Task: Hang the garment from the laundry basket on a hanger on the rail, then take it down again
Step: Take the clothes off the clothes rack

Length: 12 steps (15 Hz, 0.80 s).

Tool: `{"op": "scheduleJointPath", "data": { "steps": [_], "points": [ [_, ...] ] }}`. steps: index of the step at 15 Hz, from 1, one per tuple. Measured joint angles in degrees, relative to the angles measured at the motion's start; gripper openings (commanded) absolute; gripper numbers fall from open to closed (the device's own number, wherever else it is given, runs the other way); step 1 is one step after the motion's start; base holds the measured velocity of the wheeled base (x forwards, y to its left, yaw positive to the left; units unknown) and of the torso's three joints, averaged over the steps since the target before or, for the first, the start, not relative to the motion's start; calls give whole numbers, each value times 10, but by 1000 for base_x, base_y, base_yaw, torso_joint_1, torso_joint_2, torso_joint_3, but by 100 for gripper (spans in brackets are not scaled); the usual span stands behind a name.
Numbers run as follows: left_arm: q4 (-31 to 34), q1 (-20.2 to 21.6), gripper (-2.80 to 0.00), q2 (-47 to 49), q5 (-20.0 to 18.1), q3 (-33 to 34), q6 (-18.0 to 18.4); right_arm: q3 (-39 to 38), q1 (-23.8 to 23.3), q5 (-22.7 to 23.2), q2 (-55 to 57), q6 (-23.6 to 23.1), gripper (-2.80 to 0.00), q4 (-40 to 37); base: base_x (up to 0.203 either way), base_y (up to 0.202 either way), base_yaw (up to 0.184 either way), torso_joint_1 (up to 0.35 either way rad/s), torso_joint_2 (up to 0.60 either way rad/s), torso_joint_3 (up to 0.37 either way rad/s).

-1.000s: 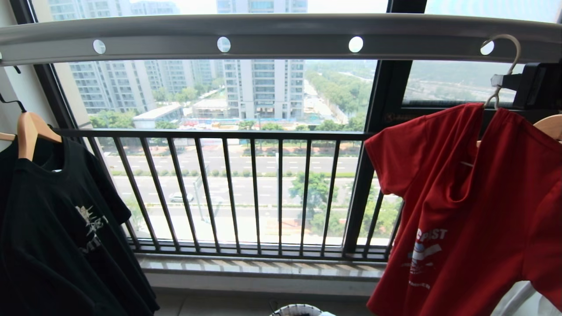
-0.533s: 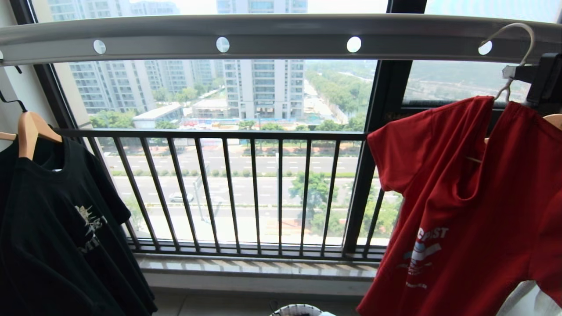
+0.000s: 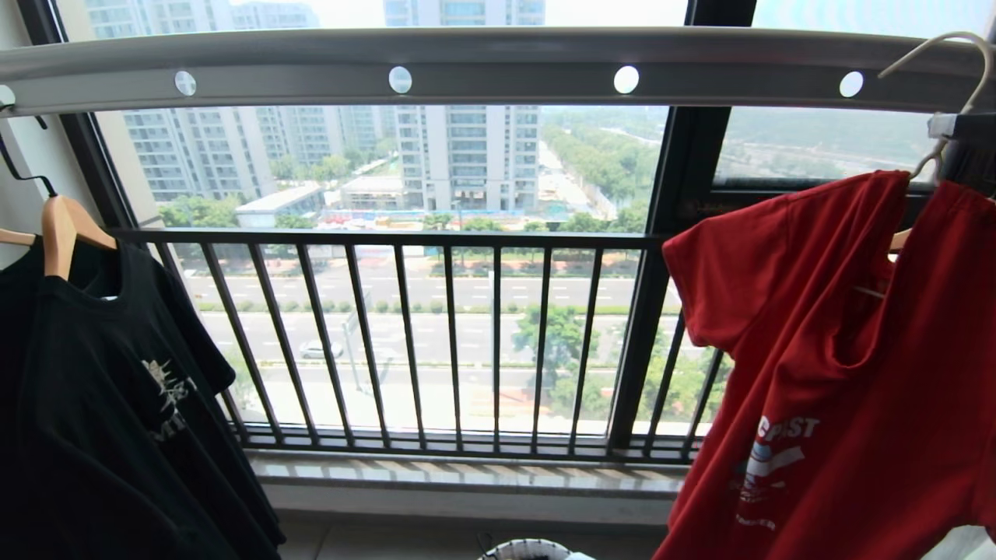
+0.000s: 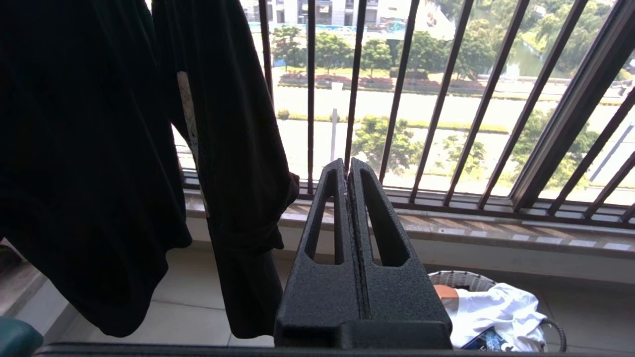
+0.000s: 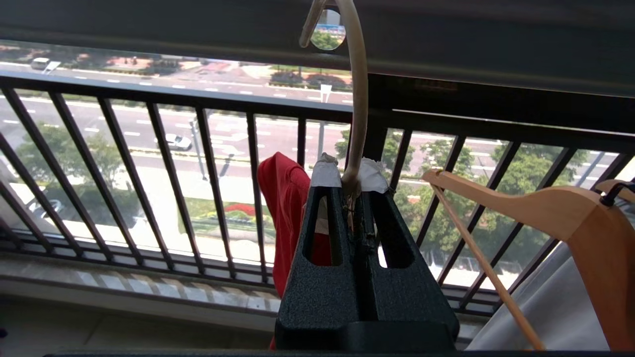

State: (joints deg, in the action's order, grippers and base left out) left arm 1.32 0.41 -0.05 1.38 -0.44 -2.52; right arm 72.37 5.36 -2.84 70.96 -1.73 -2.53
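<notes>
I see the rail, long and grey-silver with a row of round holes, spanning the window. Below its right end hangs the garment, a bright red T-shirt, creased, with small white print low on the front. It sits on the hanger, thin white wire with a twisted neck, whose hook curves up in front of the rail near the last hole. My right gripper has its fingers clamped tight on that neck. My left gripper, fingers pressed together and empty, is far below the rail, near the dark shirts.
</notes>
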Motion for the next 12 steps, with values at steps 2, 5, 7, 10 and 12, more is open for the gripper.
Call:
{"op": "scheduleJointPath", "data": {
  "steps": [2, 5, 7, 10, 12],
  "points": [
    [0, 0, -280, 0, 0, 0, 0, -23, 1, 5, -19, 0, -280, 0, 0, 0, 0, 0, 0, 0],
    [0, 0, -280, 0, 0, 0, 0, -67, 2, 21, -38, 3, -280, 2, 0, 0, 0, 0, 0, 0],
    [0, 0, -280, 0, -1, 1, 3, -98, 4, 32, -46, 7, -280, 4, 0, 0, 0, 0, 0, 0],
    [0, 0, -280, 0, -1, 1, 4, -148, 21, 73, -49, 8, -280, 23, 0, 0, 0, 0, 0, 0],
    [0, 0, -280, 0, -1, 1, 5, -179, 38, 103, -39, 7, -280, 56, 0, 0, 0, 0, 0, 0]
  ]
}}
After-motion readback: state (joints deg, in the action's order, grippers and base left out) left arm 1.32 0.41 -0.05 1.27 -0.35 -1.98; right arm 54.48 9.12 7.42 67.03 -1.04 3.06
